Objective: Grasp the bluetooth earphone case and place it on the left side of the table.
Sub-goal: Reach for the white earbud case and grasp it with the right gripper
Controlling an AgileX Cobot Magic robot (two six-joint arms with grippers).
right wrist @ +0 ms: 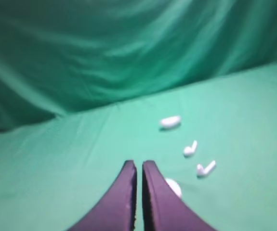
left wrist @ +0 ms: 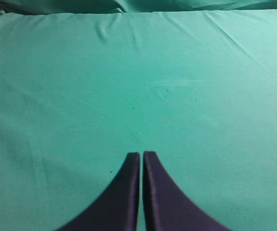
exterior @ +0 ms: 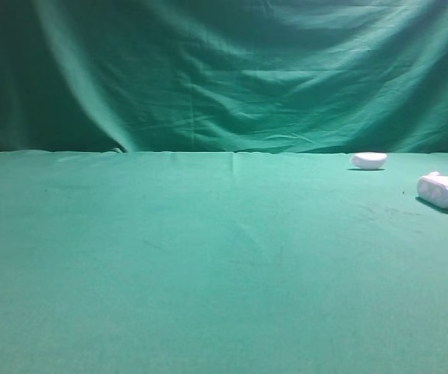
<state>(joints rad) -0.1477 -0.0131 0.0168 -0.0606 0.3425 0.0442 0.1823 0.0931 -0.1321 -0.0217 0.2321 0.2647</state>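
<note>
The bluetooth earphone case (exterior: 446, 191) is the largest white object, lying on the green table (exterior: 208, 257) at the far right edge of the exterior view. Neither gripper shows in that view. In the right wrist view my right gripper (right wrist: 139, 162) is shut on nothing above the cloth. A rounded white shape (right wrist: 175, 187) peeks out just behind its right finger; I cannot tell whether this is the case. In the left wrist view my left gripper (left wrist: 141, 153) is shut on nothing, over bare green cloth.
A smaller, flatter white oval (exterior: 368, 160) lies near the table's back edge, and the right wrist view shows a white oval (right wrist: 170, 122) too. Two small white earbuds (right wrist: 190, 148) (right wrist: 205, 168) lie right of my right gripper. A draped green backdrop (exterior: 224, 70) rises behind the table.
</note>
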